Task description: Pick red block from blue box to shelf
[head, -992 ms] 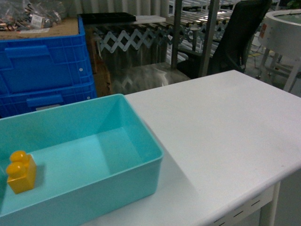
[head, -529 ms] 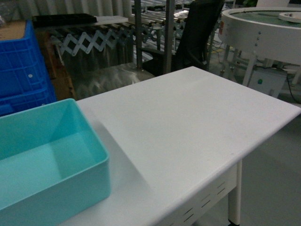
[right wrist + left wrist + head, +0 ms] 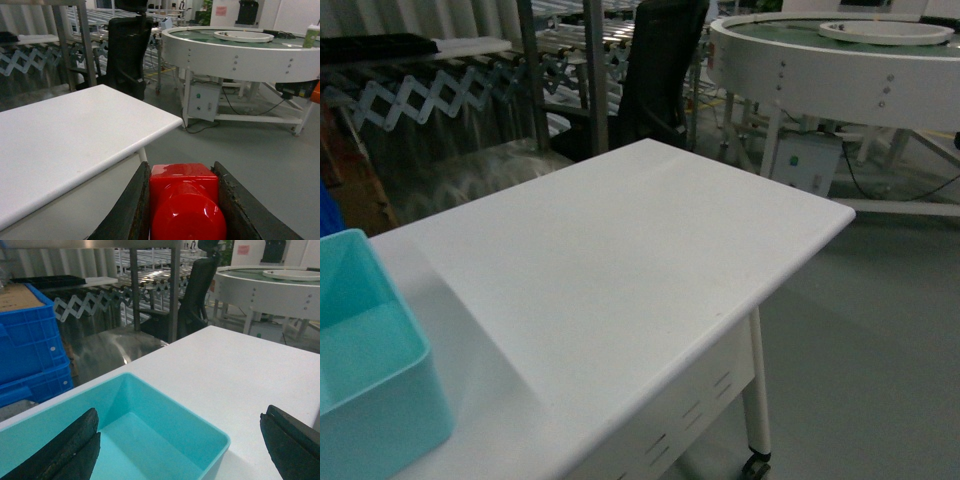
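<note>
The right claw (image 3: 184,200) is clamped on the red block (image 3: 185,200), which sits squarely between its two dark fingers (image 3: 131,205) with the round stud facing the wrist camera. To the left of this claw, and further out, runs the white table (image 3: 65,135), whose rounded corner lies ahead of the block. Beyond the claw, across the grey floor (image 3: 235,145), stands a large round white machine (image 3: 240,50), and ahead to the left there is a black chair (image 3: 127,47).

The left claw (image 3: 182,450) is spread wide apart and holds nothing; only its two black fingertips (image 3: 65,450) show, at the lower corners of its wrist view. Directly beneath and between them lies the blue box (image 3: 165,405), seen from above with its near corner on the white table. Ahead and to the left of this claw are stacked dark blue crates (image 3: 30,350), and straight ahead rise the steel uprights of the shelf (image 3: 174,295).

In the head view only one end of the blue box appears, at the lower left edge of the table, and neither claw is in sight there.
</note>
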You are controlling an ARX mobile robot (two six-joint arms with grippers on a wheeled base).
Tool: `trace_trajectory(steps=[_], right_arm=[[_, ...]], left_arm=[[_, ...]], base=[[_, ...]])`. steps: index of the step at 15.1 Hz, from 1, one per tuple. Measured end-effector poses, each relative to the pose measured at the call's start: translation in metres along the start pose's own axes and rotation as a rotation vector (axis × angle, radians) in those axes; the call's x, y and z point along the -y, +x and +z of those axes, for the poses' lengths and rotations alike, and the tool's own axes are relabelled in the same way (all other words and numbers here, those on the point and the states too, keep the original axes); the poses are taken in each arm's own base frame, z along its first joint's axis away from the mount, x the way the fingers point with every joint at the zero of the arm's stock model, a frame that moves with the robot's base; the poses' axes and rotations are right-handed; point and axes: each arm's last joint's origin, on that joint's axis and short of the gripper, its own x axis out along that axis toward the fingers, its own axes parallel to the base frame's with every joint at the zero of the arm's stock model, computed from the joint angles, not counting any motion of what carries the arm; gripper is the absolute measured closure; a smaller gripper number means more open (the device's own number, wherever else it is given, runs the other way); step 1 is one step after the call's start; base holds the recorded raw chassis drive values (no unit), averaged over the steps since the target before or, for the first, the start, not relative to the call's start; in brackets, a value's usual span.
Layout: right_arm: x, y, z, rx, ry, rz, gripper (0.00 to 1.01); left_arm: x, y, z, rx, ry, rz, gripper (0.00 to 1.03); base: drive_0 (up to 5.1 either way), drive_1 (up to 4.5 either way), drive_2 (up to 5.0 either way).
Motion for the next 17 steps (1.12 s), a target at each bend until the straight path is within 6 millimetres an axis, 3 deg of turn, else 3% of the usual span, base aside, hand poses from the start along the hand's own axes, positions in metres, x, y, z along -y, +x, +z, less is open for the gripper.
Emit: trace_trajectory(steps=[17], right_arm=[[0.0000, 0.0000, 0.0000, 0.000, 0.000, 0.000, 0.73]], left_arm=[[0.0000, 0.0000, 0.0000, 0.000, 0.000, 0.000, 0.05]], base=[[-1.6, -1.59, -1.6]])
